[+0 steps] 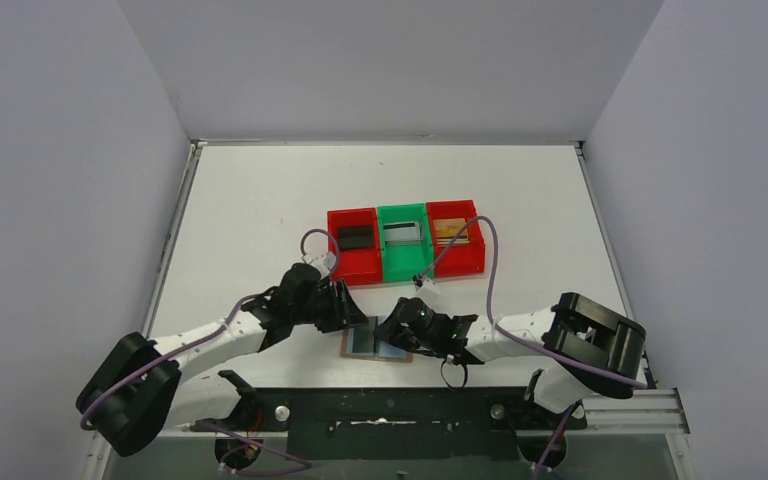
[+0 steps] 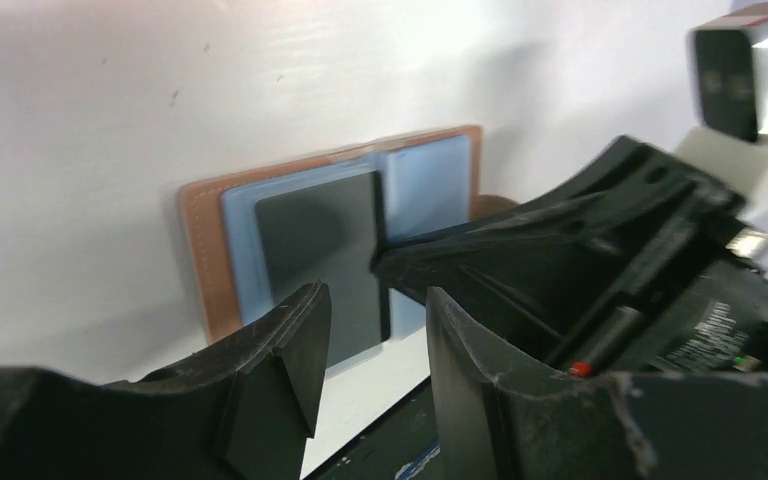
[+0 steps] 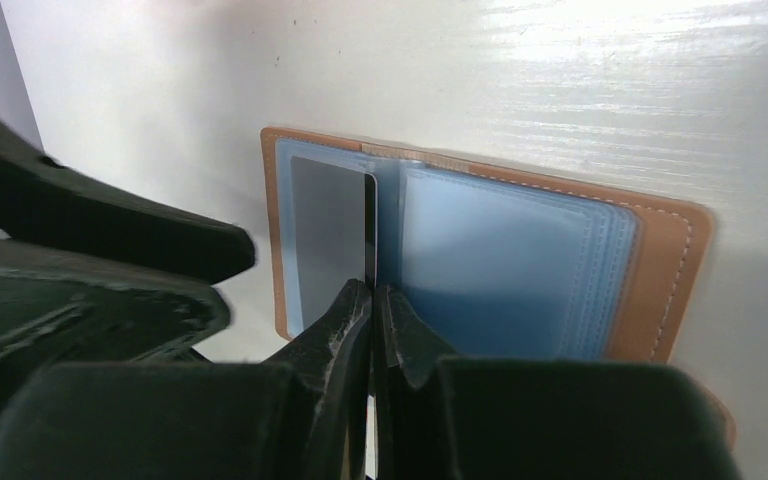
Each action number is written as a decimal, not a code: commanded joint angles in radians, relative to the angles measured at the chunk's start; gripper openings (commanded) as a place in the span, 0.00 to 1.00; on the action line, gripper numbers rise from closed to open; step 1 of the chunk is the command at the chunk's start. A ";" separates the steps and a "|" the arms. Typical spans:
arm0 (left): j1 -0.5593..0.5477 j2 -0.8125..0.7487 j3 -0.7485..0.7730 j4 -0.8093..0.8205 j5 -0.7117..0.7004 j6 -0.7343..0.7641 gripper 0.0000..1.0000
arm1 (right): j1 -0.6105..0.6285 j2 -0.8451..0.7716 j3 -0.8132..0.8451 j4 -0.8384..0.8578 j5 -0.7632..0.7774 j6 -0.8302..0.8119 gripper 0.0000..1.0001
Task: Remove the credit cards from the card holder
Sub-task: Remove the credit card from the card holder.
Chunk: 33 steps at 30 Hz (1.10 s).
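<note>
The card holder (image 3: 660,260) lies open and flat on the tabletop (image 1: 260,200) close to its near edge, midway between the two arms, blue lining up. A dark grey card (image 3: 325,240) sits in the left-hand pocket, its inner long edge along the fold. Further back, toward the middle of the tabletop, a row of bins (image 1: 405,272) holds a black card (image 1: 355,237), a silver card (image 1: 402,232) and a gold card (image 1: 450,232).

The right claw (image 3: 372,295) is closed, its tips together right at the dark grey card's inner edge. Whether it pinches that edge or only presses the holder down cannot be told. The left claw (image 2: 375,310) hovers just beside the holder with its jaws parted and nothing between them.

The card is likely light, stiff and slick, so it should slide out once an edge is free, though a flat card gives little to grip. The best hold seems to be a pinch across an exposed edge. The holder is soft and light and would probably drag along unless it is pinned.
</note>
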 commanded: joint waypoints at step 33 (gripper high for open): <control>-0.045 0.135 -0.028 -0.123 -0.194 0.033 0.26 | -0.013 -0.108 -0.024 -0.078 0.054 0.035 0.00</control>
